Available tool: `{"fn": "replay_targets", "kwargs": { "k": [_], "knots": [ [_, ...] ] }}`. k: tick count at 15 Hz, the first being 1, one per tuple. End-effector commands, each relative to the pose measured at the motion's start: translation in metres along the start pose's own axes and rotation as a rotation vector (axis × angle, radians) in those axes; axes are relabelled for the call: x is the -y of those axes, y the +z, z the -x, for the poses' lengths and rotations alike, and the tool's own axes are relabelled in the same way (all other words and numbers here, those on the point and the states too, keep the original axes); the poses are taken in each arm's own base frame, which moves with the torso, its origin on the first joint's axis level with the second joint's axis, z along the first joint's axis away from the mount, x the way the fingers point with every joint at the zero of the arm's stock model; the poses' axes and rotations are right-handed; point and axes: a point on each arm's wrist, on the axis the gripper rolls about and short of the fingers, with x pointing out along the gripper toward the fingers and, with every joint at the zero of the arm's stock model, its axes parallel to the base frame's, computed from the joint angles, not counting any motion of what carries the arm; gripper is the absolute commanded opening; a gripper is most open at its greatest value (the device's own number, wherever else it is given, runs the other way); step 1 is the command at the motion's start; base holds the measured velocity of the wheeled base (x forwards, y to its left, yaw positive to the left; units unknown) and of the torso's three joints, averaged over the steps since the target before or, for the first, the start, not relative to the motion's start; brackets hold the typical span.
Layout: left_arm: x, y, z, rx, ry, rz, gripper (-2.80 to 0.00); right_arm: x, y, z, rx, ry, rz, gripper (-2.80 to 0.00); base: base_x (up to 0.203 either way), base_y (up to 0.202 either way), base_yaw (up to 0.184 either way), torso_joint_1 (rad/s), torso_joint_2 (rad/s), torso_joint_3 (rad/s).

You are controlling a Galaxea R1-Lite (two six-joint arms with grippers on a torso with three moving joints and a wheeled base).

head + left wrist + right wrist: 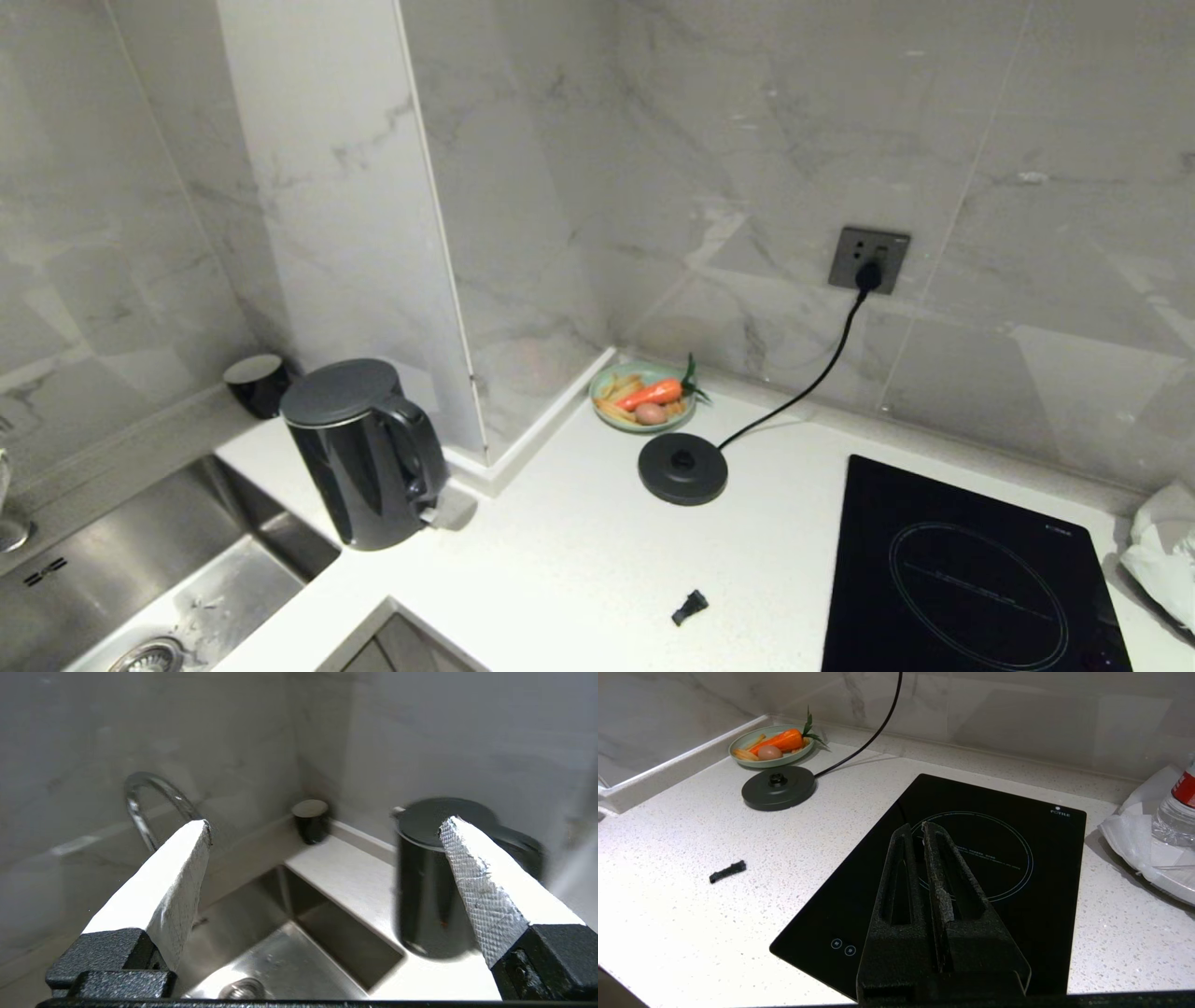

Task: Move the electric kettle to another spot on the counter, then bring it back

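One counter carries everything: white speckled stone, L-shaped round a marble pillar, w/ the steel sink cut in at 8 o'clock and the black induction hob at 4 o'clock in the head view. The electric kettle stands upright at 9 o'clock, on the narrow strip between sink and pillar, handle toward the pillar, off its base disc, which sits corded just right of centre beside a small plate of veg.

Progress, my read: the kettle stands away from its base, so the outbound leg looks done; the carry back to the base is what's left.

Left gripper is out of the head view; its wrist view shows the white-padded fingers spread fully wide w/ nothing between them, kettle just ahead near the far pad. Right gripper hangs over the hob, black fingers pressed together, empty.

Room: tight at the kettle — sink drop on one side, pillar kerb on the other, small black cup behind at 10 o'clock. Mid-counter is open, apart from a small black clip at 6 o'clock. Crumpled plastic bag at 3 o'clock, well apart.
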Motion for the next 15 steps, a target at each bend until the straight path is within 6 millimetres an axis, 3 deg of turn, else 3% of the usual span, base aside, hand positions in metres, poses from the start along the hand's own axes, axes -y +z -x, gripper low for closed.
{"fn": "replay_targets", "kwargs": {
  "k": [1, 5, 11, 15],
  "knots": [
    [-0.015, 0.001, 0.040, -0.069, -0.079, 0.011, 0.00, 0.000, 0.000, 0.000, -0.003, 0.000, -0.001, -2.80, 0.000, 0.000, 0.000, 0.000, 0.00, 0.000],
    [-0.021, -0.006, 0.067, -0.056, -0.011, 0.009, 0.00, 0.000, 0.000, 0.000, -0.001, 0.000, 0.000, -2.80, 0.000, 0.000, 0.000, 0.000, 0.00, 0.000],
    [-0.021, -0.007, 0.074, 0.038, -0.223, 0.139, 0.00, 0.000, 0.000, 0.000, -0.002, 0.000, 0.000, -2.80, 0.000, 0.000, 0.000, 0.000, 0.00, 0.000],
    [-0.021, -0.038, 0.091, -0.018, -0.264, 0.122, 0.00, 0.000, 0.000, 0.000, -0.001, 0.000, -0.001, -2.80, 0.000, 0.000, 0.000, 0.000, 0.00, 0.000]
  ]
}}
